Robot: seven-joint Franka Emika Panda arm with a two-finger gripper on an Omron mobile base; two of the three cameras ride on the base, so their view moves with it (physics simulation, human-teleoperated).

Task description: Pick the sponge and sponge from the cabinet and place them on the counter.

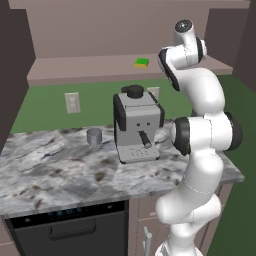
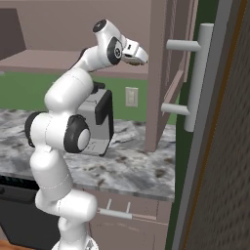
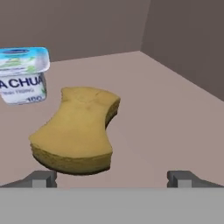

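Two sponges here. One's a tan-yellow, waisted sponge with a brownish underside [image 3: 76, 131], lying flat on the mauve-brown cabinet shelf [image 3: 166, 113], right in front of the claw [image 3: 113, 179] in the hand view. Claw's released, fingertips [image 3: 41, 179] spread wide apart with nothing between them, and the tan sponge sits just beyond them, closer to the left-hand tip, not touching as far as I can see. Behind that sponge, toward the back wall on the left of that view, stands a small white cup with a blue rim and printed label [image 3: 24, 75], near the sponge but apart from it.

Second one, a bright green block with a yellow layer [image 1: 142, 62], lies on the same shelf in the left base view, just left of the white robot arm [image 1: 200, 140].

Below the shelf, a grey-and-black coffee machine [image 1: 136, 125] stands on the grey-and-white marble counter [image 1: 60, 170], with a small grey cup [image 1: 94, 136] to its left.
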